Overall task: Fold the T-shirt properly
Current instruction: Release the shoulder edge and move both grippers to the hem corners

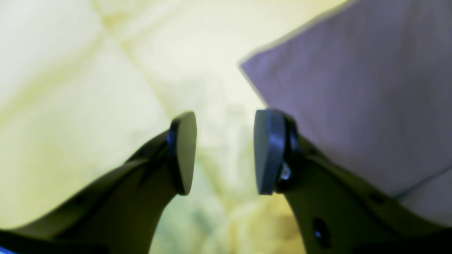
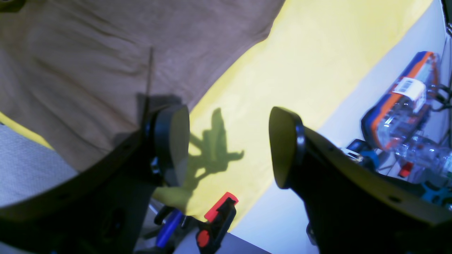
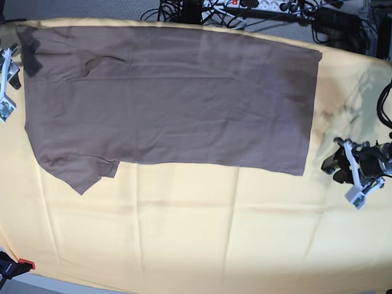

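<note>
The taupe T-shirt (image 3: 172, 94) lies flat on the yellow cloth, folded in half lengthwise. Its sleeve points toward the front left and its hem is on the right. My left gripper (image 3: 337, 166) hovers just off the shirt's front right corner. In the left wrist view it (image 1: 225, 151) is open and empty, with the shirt corner (image 1: 353, 88) beside its right finger. My right gripper (image 3: 5, 80) sits at the shirt's left end. It (image 2: 229, 144) is open with nothing between its pads, and the shirt (image 2: 88, 53) lies beside its left finger.
The pale-yellow cloth (image 3: 179, 231) covers the table. A red-and-black clamp (image 2: 215, 218) grips the table edge, and another clamp (image 3: 8, 267) shows at the front left corner. Cables and a power strip (image 3: 254, 5) run along the back. A clear orange-and-blue box (image 2: 399, 102) lies beyond the table.
</note>
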You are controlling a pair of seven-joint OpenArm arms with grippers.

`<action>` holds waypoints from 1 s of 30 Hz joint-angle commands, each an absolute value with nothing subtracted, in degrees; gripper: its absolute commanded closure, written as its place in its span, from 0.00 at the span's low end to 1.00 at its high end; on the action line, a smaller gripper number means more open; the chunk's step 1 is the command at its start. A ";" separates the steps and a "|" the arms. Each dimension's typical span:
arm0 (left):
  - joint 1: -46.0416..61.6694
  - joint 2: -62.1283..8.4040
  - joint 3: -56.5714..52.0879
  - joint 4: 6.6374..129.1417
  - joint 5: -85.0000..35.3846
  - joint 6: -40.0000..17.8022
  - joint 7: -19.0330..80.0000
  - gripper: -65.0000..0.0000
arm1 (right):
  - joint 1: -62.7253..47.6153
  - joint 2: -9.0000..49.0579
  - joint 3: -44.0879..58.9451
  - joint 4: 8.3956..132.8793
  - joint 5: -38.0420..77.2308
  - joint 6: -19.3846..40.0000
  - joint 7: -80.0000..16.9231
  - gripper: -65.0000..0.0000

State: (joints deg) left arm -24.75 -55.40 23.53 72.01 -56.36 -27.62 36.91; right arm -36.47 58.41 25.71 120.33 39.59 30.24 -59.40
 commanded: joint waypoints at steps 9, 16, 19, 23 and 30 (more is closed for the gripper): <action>-26.20 -45.67 17.67 52.56 -71.48 -39.62 44.18 0.57 | -36.21 59.05 26.63 120.86 39.20 29.82 -56.05 0.42; -25.89 -40.64 17.67 51.64 -73.17 -40.00 46.81 0.57 | -36.21 59.02 26.63 120.86 39.22 29.78 -55.37 0.42; -25.91 -38.46 17.67 51.64 -73.19 -40.00 48.58 0.57 | -36.21 59.00 26.63 120.86 39.24 29.74 -54.39 0.42; -26.09 -36.93 17.65 51.64 -73.17 -40.00 48.01 0.57 | -36.21 58.08 26.61 120.86 39.22 29.80 -52.40 0.42; -27.38 -36.99 16.69 51.64 -71.40 -40.00 45.87 1.00 | -36.18 52.16 26.61 120.86 38.96 29.78 -45.95 0.42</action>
